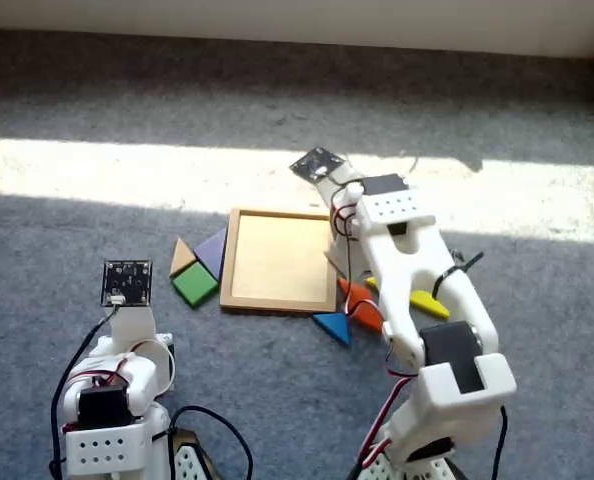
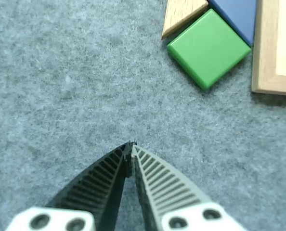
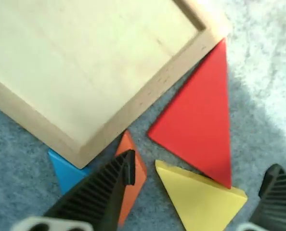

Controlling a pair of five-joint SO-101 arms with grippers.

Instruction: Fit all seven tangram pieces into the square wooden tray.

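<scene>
- Grey carpet [image 1: 277, 400] is the work surface. We judge the task to be at its very start, since the tray [image 1: 277, 255] holds nothing and all seven pieces lie outside it.
- Nearest us, the left gripper [image 2: 132, 150] hangs over bare carpet short of the tray's left side, its jaws pressed together on nothing.
- Off the tray's near right corner, the right gripper [image 3: 201, 172] hovers with jaws spread wide, straddling the yellow triangle [image 3: 201, 197].
- That yellow triangle lies flat and apart from the tray. One sharp tip aims back at the tray's corner, where the orange parallelogram [image 3: 133, 180] and blue triangle [image 3: 66, 171] sit, and its long axis leads away from the tray.
- We think the next move calls for a straight descent and a pinch across the yellow triangle's narrow width, not along its long edge.
- Just beside the tray's right rim lies the red triangle [image 3: 201, 130], with one short edge roughly parallel to that rim and its long edge turned away.
- Against the tray's left side cluster the green square [image 1: 194, 284], tan triangle [image 1: 182, 256] and purple piece [image 1: 213, 250].
- Beyond the tray runs a band of sunlight [image 1: 127, 170].
</scene>
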